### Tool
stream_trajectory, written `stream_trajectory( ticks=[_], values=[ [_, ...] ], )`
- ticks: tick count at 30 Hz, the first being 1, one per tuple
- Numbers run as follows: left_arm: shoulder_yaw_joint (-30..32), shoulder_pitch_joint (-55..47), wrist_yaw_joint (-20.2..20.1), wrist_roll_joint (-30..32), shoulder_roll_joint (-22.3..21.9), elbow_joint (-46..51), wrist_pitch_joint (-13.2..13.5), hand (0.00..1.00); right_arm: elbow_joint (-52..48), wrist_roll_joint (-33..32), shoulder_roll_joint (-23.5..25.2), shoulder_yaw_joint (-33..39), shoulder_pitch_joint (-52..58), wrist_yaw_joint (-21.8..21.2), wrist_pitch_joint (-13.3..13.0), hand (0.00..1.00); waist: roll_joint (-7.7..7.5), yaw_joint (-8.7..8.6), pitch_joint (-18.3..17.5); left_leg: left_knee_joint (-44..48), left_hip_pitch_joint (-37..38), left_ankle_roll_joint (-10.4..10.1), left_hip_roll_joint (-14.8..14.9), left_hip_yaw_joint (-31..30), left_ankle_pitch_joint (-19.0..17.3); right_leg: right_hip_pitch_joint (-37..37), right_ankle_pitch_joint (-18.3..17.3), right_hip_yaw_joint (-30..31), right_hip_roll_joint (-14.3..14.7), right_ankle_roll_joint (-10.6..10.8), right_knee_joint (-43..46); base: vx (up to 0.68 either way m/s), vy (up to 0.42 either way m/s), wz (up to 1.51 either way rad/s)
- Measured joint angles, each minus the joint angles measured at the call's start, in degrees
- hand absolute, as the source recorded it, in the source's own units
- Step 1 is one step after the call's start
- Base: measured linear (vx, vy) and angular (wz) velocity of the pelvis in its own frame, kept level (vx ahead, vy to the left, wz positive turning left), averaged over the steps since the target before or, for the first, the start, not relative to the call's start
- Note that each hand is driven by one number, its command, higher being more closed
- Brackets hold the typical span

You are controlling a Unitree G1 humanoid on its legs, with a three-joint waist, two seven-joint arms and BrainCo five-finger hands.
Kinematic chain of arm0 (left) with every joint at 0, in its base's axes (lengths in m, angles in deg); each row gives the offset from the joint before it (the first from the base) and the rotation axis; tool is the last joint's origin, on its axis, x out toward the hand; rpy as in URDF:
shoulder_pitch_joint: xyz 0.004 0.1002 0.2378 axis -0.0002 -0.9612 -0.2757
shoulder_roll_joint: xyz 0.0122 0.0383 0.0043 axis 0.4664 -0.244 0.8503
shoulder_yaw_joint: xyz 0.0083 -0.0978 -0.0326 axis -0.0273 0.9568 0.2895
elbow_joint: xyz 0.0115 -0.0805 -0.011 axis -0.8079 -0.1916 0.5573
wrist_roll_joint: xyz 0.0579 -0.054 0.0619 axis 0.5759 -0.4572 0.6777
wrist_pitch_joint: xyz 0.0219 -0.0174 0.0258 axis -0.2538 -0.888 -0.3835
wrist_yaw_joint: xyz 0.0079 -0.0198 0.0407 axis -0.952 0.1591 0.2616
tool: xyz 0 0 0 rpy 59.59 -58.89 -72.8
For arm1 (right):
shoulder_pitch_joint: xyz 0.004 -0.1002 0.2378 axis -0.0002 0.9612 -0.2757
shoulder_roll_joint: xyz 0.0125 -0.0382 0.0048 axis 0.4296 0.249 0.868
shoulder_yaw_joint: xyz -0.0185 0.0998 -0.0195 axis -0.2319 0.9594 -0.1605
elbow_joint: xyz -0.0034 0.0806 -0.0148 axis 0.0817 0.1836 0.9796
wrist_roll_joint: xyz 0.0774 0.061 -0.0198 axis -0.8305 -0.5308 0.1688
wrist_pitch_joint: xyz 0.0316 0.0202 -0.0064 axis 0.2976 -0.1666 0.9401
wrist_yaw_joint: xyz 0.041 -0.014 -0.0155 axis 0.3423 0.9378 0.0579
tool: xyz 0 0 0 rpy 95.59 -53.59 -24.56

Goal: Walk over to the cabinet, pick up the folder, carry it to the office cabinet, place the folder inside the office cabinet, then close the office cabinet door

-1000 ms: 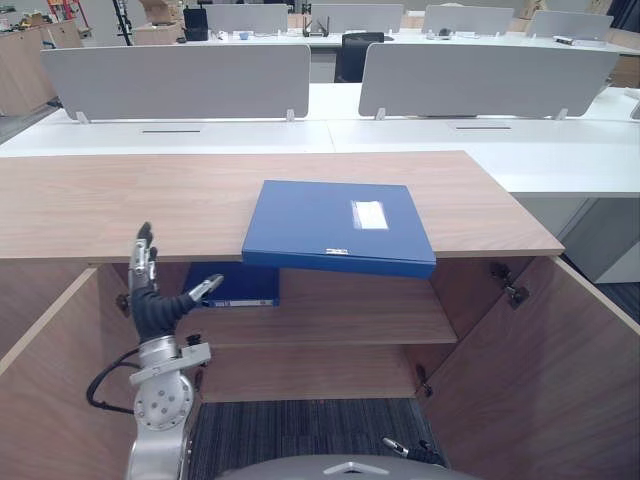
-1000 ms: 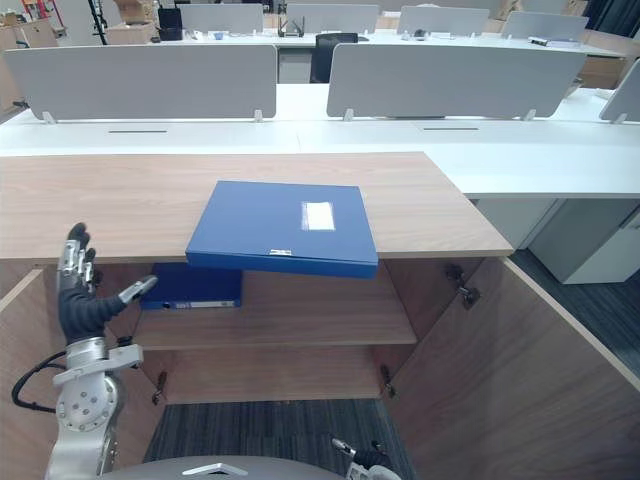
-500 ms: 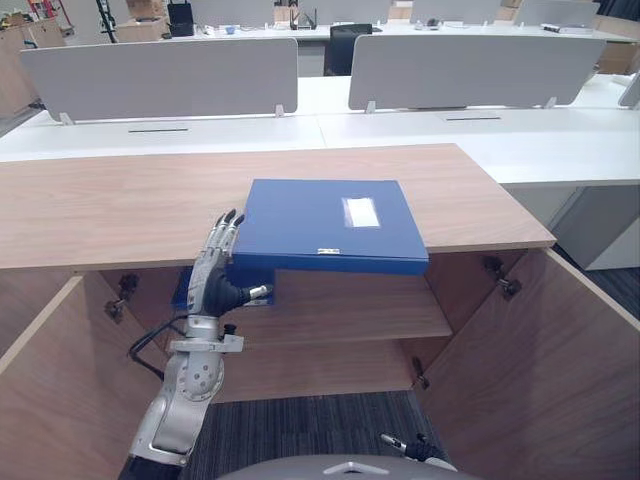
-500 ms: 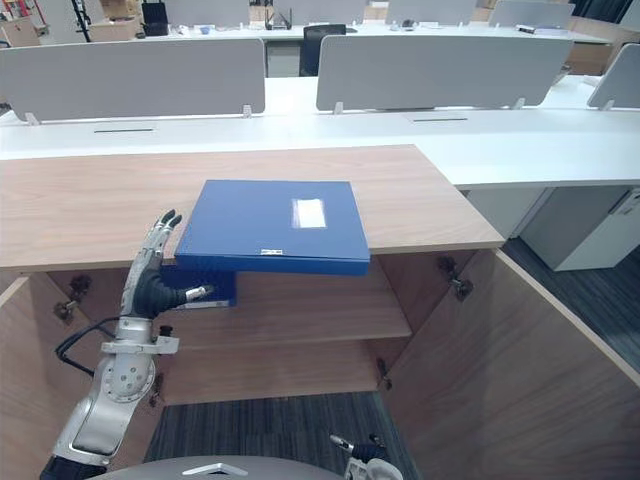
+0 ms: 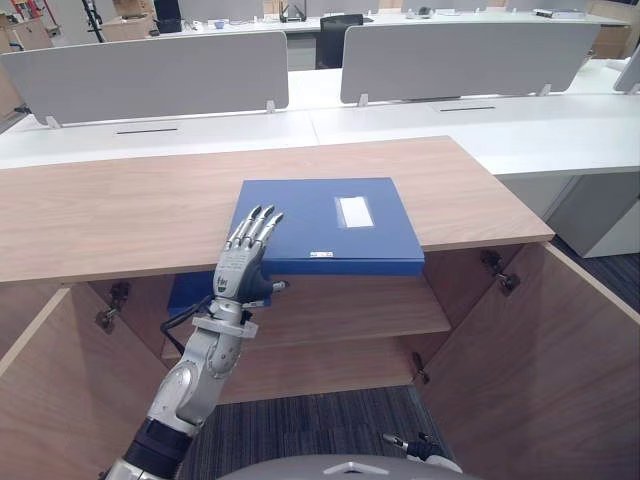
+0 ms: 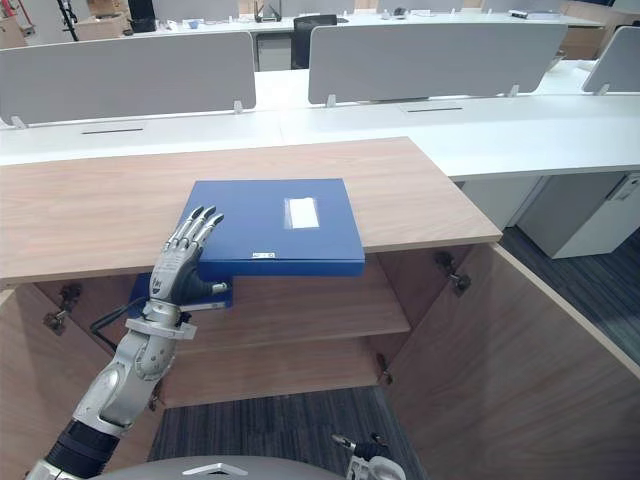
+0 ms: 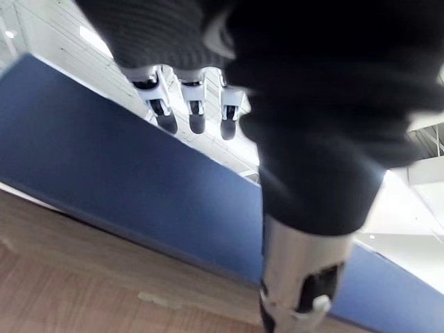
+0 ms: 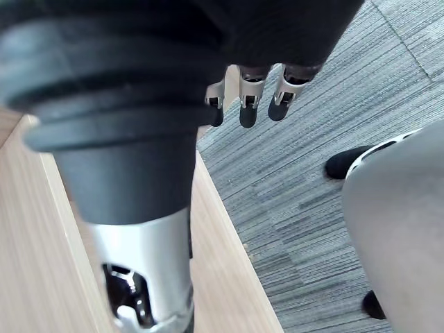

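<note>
Background: rows of white desks [image 5: 200,135] with grey partition screens [image 5: 160,75], behind the cabinet. Cabinet [image 5: 120,200]: light wood, flat cabinet top, both doors swung open toward the camera, left door [image 5: 45,400], right door [image 5: 540,370]. One wooden shelf [image 5: 350,310] inside, grey carpet [image 5: 300,425] in front. Folder [image 5: 310,225]: blue, lying flat, about midway along the front edge of the cabinet top and overhanging that edge. White label [image 5: 353,211] faces up. Second blue folder [image 5: 185,292] lies flat at the left end of the shelf, partly behind the arm. Left hand [image 5: 243,268]: raised at the folder's front left corner. Fingers [image 5: 262,222] are straight and slightly fanned over the top face, thumb [image 5: 278,286] below the overhanging edge, nothing curled round it. Contact with the cover cannot be judged. The left wrist view agrees: blue cover lies between the straight fingertips and the thumb. Right hand [image 8: 250,97]: hanging low beside a wooden door panel [image 8: 41,263] over the carpet, fingers [image 8: 281,97] relaxed and empty.
</note>
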Motion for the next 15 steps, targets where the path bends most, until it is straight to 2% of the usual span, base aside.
stream_trajectory(
  ticks=[1, 2, 8, 15],
  values=[
    [-0.1, 0.2, 0.0, 0.2, 0.0, -0.6, 0.0, 0.0, 0.0, 0.0, 0.0, 0.0, 0.0, 0.0, 0.0, 0.0, 0.0, -0.07, 0.0, 0.0, 0.0, 0.0, 0.0, 0.0, 0.0, 0.0, 0.0, 0.0, 0.0, 0.0, 0.0, 0.0, 0.0, 0.0],
    [-0.2, 0.4, -0.1, 0.8, 0.0, -1.4, -0.3, 1.0, 0.0, 0.0, 0.0, 0.0, 0.0, 0.0, 0.0, 0.0, 0.0, -0.19, 0.0, 0.0, 0.0, 0.0, 0.0, 0.0, 0.0, 0.0, 0.0, 0.0, 0.0, 0.0, -0.1, 0.0, 0.0, 0.0],
    [-0.2, 1.3, -0.1, 3.4, 0.5, -2.5, -1.3, 1.0, 0.0, -0.2, -0.1, 0.3, 0.1, 0.0, 0.0, 0.0, 0.0, -0.67, 0.0, 0.0, 0.0, -0.2, 0.0, 0.1, -0.2, 0.0, 0.0, 0.1, 0.0, 0.0, -0.2, 0.0, 0.0, 0.0],
    [0.2, 2.6, 0.1, 4.1, 1.0, -2.4, -0.9, 1.0, 0.0, -0.2, -0.7, 1.3, 0.9, 0.0, 0.1, 0.0, 0.15, -1.15, -0.2, 0.0, 0.0, -0.1, 0.0, 0.2, -0.4, 0.0, 0.2, 0.2, 0.0, 0.2, -0.4, 0.0, 0.0, 0.0]
  ],
)
